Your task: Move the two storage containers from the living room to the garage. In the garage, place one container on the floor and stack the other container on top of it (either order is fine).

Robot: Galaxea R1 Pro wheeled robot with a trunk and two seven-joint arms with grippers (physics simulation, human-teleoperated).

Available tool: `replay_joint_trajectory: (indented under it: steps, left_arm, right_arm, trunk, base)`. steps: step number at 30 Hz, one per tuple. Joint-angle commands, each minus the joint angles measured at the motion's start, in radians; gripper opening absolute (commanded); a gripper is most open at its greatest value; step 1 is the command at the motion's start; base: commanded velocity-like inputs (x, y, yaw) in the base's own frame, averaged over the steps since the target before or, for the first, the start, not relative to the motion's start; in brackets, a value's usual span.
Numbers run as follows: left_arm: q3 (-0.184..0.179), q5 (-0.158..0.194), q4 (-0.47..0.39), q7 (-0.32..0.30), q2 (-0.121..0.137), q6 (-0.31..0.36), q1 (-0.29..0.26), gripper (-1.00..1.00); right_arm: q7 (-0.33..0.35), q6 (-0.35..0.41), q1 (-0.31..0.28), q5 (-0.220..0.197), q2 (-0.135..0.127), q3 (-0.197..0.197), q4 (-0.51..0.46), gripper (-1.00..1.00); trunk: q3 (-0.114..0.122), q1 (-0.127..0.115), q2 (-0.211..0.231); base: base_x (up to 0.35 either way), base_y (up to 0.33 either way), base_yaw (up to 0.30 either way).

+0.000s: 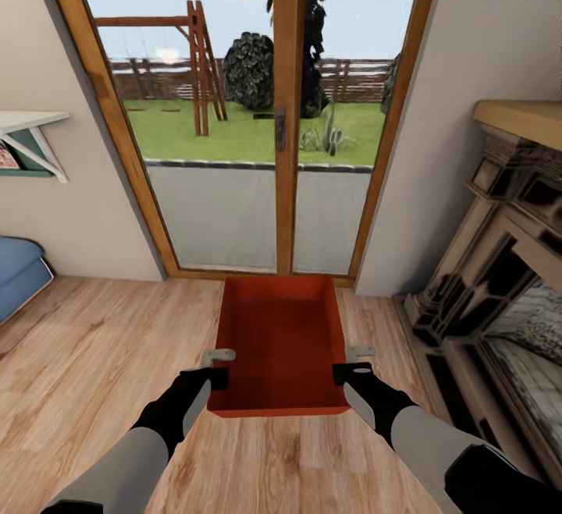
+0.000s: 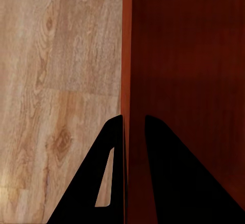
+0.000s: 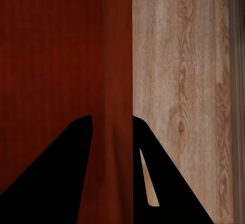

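Item: orange-red storage container [image 1: 282, 334], over the living-room plank floor [image 1: 94, 342] before the glass door [image 1: 257, 108], left gripper [image 1: 216, 368] and right gripper [image 1: 349, 363] each straddling an opposite side wall; whether they are squeezing it yet can't be told.

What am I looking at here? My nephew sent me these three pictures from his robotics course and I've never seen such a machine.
These are simulator renders of a wheeled robot with two arms. The large picture comes from a camera on its head, looking down over both arms. The other two come from cameras near each gripper, looking along its two dark fingers. An orange-red storage container is above the wood plank floor before a glass door, with a fireplace to the right. The left gripper straddles the container's left wall and the right gripper its right wall, one finger inside and one outside. Whether they are squeezing it yet, I cannot tell.
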Motion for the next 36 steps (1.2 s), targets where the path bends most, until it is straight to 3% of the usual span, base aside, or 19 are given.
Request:
replay_joint_trajectory:
  steps: [1, 36]
  left_arm:
    - [0.009, -0.022, -0.003, 0.024, 0.002, 0.008, -0.001, -1.0]
    - [0.008, -0.022, -0.003, 0.024, 0.002, -0.001, -0.001, -1.0]
  right_arm:
    - [-0.013, 0.008, -0.001, 0.008, -0.011, 0.002, 0.0, -1.0]
    - [-0.013, 0.007, -0.001, 0.008, -0.013, 0.003, 0.0, -1.0]
  trunk:
    - [0.0, 0.001, -0.002]
    - [0.055, 0.001, -0.002]
  base:
    - [0.0, 0.0, 0.0]
    - [0.0, 0.0, 0.0]
